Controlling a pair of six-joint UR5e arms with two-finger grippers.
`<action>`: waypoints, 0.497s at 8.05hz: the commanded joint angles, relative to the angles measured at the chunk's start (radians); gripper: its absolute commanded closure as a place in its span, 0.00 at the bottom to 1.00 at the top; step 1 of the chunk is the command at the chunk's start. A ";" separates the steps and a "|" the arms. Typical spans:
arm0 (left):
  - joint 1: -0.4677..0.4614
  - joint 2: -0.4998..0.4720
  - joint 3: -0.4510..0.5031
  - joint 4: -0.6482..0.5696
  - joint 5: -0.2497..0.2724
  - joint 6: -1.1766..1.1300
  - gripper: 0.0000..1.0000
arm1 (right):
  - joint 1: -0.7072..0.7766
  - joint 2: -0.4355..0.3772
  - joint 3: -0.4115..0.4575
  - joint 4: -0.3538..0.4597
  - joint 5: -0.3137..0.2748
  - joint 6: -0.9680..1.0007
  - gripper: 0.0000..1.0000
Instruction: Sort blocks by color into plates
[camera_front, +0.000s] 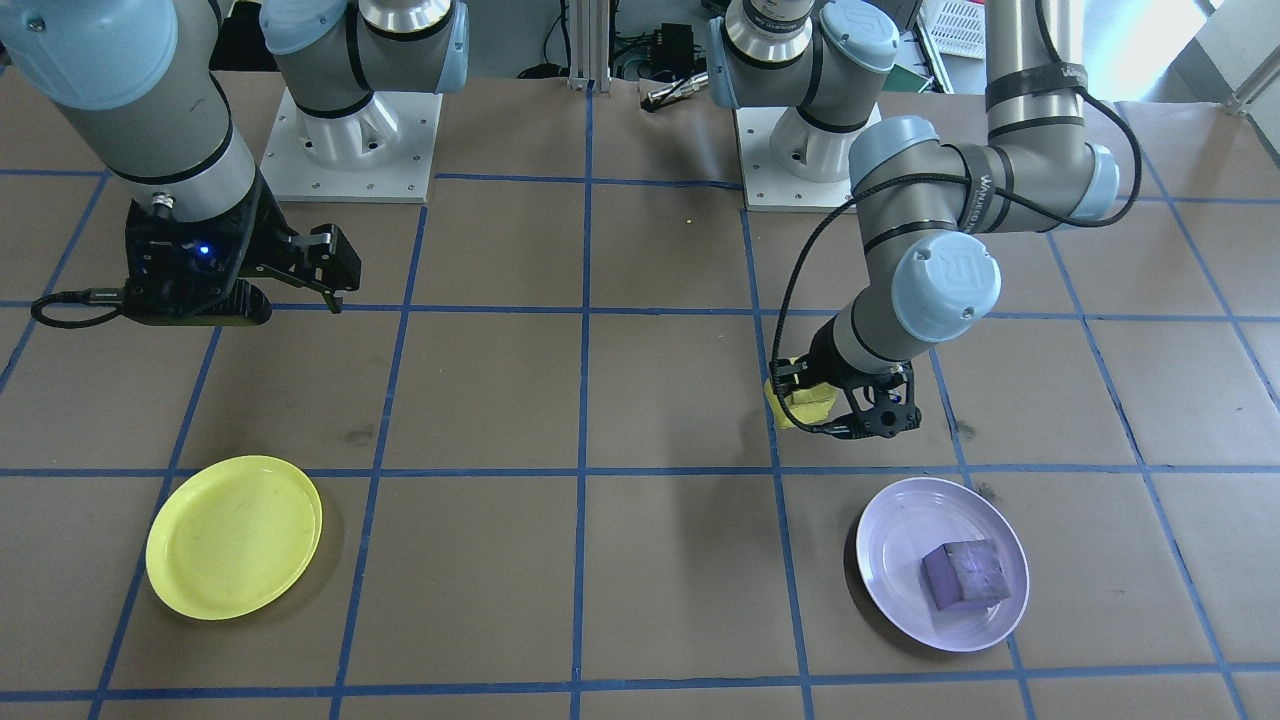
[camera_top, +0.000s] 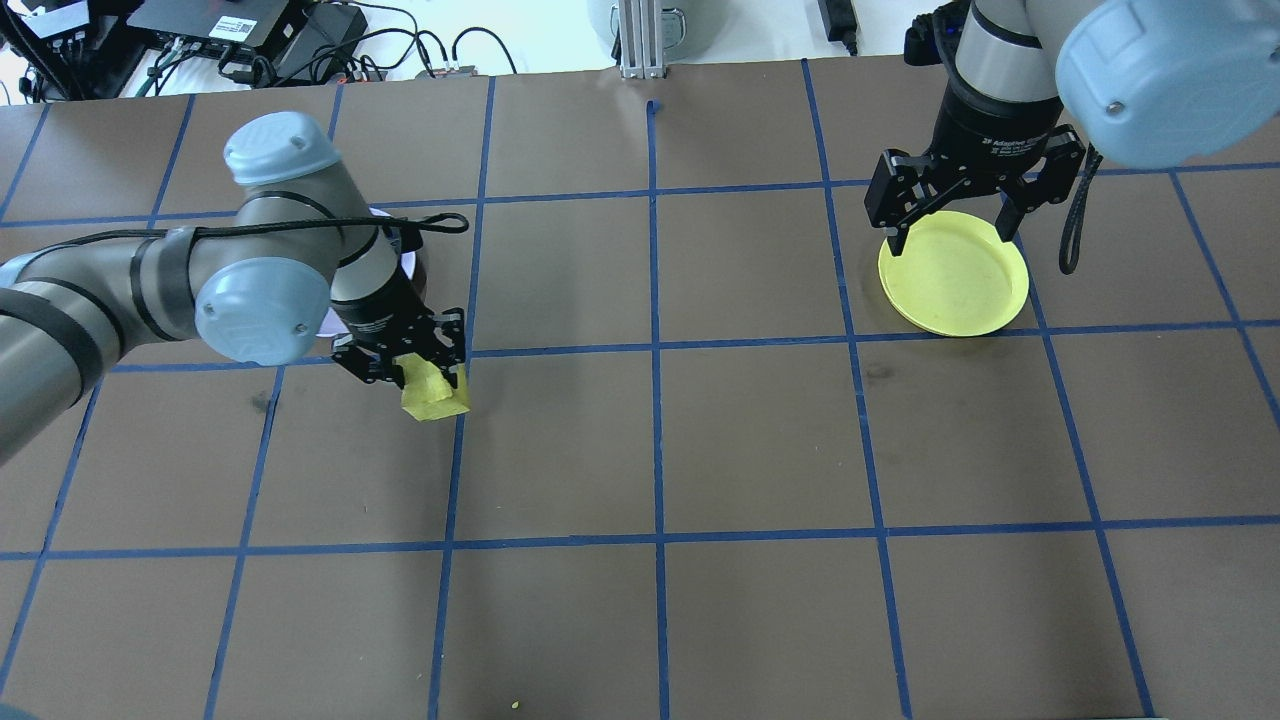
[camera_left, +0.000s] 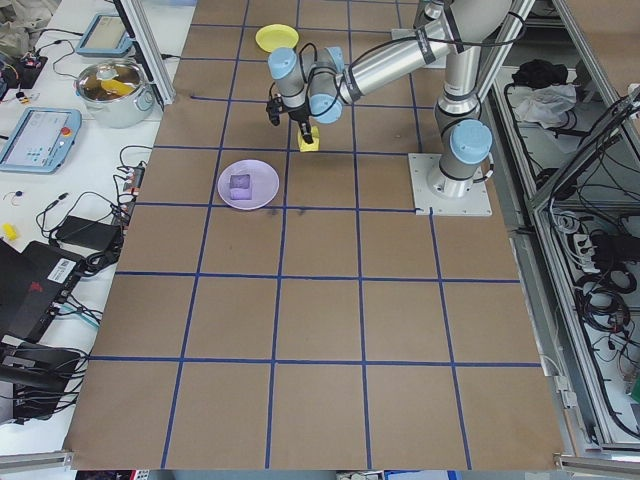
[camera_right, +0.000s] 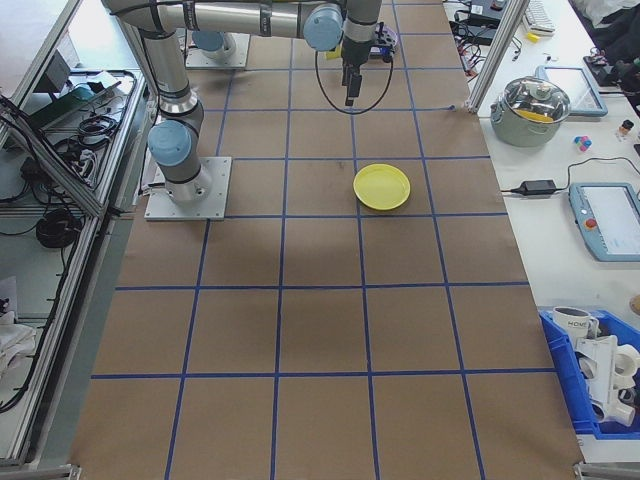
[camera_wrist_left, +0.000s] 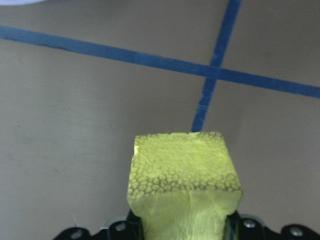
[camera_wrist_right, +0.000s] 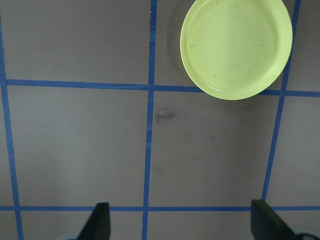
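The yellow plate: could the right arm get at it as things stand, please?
Probably yes: the right end effector hangs open high up, to one side of the yellow plate, which is empty, with nothing between them.

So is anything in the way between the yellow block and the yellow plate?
Nothing visible. The left gripper holds the yellow block, and only bare table lies between it and the yellow plate. The right gripper hangs open high up, to one side of that plate.

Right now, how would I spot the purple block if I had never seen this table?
Start at the brown table with its blue tape grid and find the pale lavender plate on the robot's left side. The purple block lies inside that plate. Its neighbour, the yellow block, is gripped in the left hand, and the yellow plate is empty.
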 joint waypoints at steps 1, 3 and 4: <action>-0.222 -0.019 0.046 0.011 -0.066 -0.033 1.00 | 0.000 0.000 0.000 -0.002 0.002 0.000 0.00; -0.362 -0.069 0.121 0.011 -0.070 -0.198 1.00 | 0.000 0.000 0.000 0.000 -0.001 -0.001 0.00; -0.420 -0.111 0.148 0.012 -0.065 -0.223 1.00 | 0.000 0.000 0.000 0.000 0.001 0.000 0.00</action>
